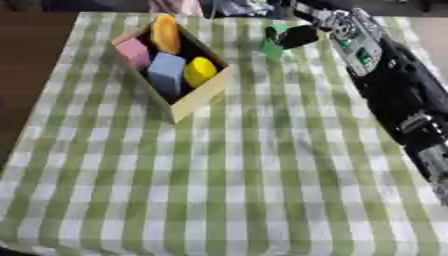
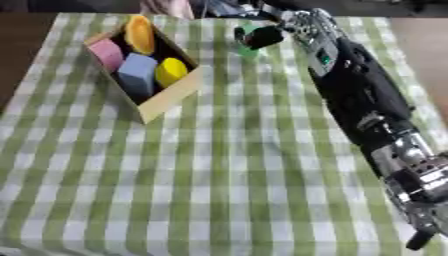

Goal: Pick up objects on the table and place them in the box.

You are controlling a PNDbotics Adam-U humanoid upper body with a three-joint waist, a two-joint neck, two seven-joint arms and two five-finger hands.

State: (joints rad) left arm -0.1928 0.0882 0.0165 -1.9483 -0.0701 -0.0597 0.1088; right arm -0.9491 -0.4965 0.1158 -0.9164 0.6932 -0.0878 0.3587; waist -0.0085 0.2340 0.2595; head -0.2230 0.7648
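So the right hand point(image 1: 296, 36) is open, reaching over a small green block point(image 1: 273, 46) at the far end of the table, right of the wooden box point(image 1: 199, 97), looks like it's going for the last loose piece. The box already holds pink, blue, yellow and orange blocks. Green-and-white checked tablecloth point(image 1: 227, 190), dark wooden table top at left. Left hand isn't showing.
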